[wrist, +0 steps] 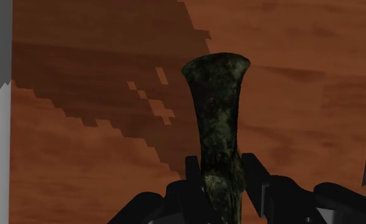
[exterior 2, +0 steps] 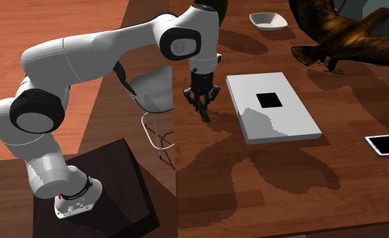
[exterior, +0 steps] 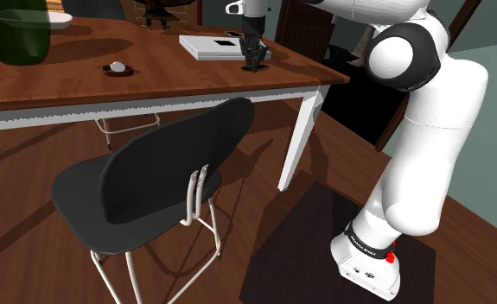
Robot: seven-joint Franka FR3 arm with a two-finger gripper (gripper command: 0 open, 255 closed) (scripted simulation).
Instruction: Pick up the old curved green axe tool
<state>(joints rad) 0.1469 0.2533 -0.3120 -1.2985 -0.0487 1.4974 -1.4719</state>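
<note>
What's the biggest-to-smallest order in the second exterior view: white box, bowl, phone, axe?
Largest: flat white box.
Next: white bowl and phone look alike, and the edge cuts the phone off, so unranked.
Smallest: green axe, in the claw.

Gripper point(exterior 2: 204, 115), clasped on green axe point(wrist: 216, 127), is hemmed by flat white box point(exterior 2: 281, 125) on second exterior view's right; bare tabletop point(exterior 2: 254, 182) elsewhere is left open.
</note>
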